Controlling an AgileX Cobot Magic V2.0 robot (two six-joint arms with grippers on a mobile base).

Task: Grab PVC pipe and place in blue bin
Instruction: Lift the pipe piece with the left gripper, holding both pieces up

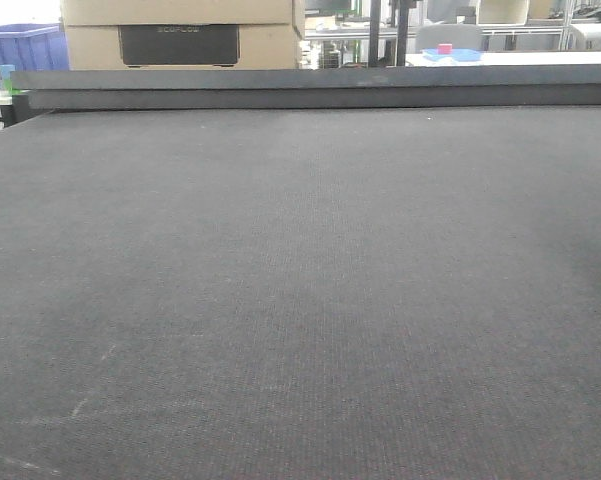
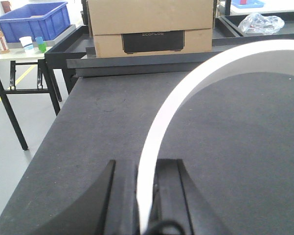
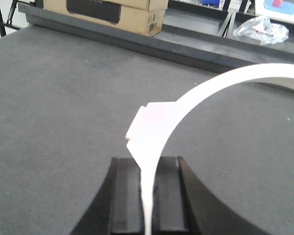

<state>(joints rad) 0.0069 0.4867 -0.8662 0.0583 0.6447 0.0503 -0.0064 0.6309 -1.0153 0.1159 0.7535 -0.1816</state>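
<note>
Plainly both claws are loaded. Left gripper (image 2: 146, 196) is clamped on a white curved pipe (image 2: 156, 142), which arcs up and off to the right of the frame. Right gripper (image 3: 146, 196) is likewise pinched on pipe (image 3: 215, 85), just below a blocky fitting (image 3: 149, 122), with the same bow to the upper right. One piece or two: cannot tell. Front view shows the table (image 1: 300, 300), no arms, no pipe. Bin (image 2: 34, 27) sits upper left of the left wrist frame, beyond the table edge. Left arm looks nearer; the carry would go forward and left.
</note>
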